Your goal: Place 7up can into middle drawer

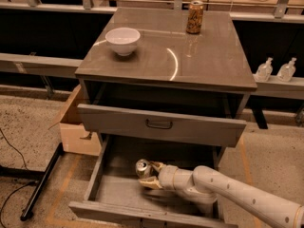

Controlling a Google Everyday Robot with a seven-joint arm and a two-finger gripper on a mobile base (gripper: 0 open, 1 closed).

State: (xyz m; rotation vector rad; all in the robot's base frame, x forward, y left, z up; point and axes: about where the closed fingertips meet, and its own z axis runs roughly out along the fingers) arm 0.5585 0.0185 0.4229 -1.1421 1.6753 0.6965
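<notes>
The 7up can (142,167) shows its silver top and sits tilted between my fingers, inside the open middle drawer (112,188), just above its flat grey floor near the middle. My gripper (148,174) reaches in from the right on the white arm and is opening around the can. The can's side is mostly hidden by the fingers (151,182).
Above is a drawer front with a dark loop handle (159,124), slightly open and overhanging the back of the middle drawer. On the cabinet top stand a white bowl (122,40) and a brown-orange can (194,17). A cardboard box (76,127) sits on the floor at the left. Two bottles (275,70) stand at the right.
</notes>
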